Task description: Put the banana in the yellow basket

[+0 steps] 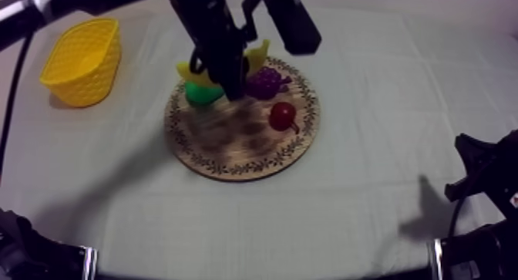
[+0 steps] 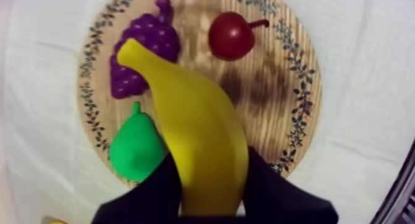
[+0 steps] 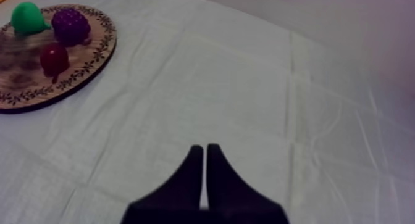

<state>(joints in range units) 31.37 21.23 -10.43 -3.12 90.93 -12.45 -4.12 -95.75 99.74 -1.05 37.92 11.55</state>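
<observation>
Wooden board (image 2: 272,97) below, banana (image 2: 197,128) between fingers (image 2: 154,189) of left pincer (image 2: 211,158).

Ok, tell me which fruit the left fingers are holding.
The banana: the left gripper clamps it between its fingers, while the pear, grapes and small red fruit lie free on the board.

Green pear (image 2: 133,149), purple grapes (image 2: 139,50) beside it (perhaps touching), small red fruit (image 2: 230,35), creased cloth (image 3: 247,84).
</observation>
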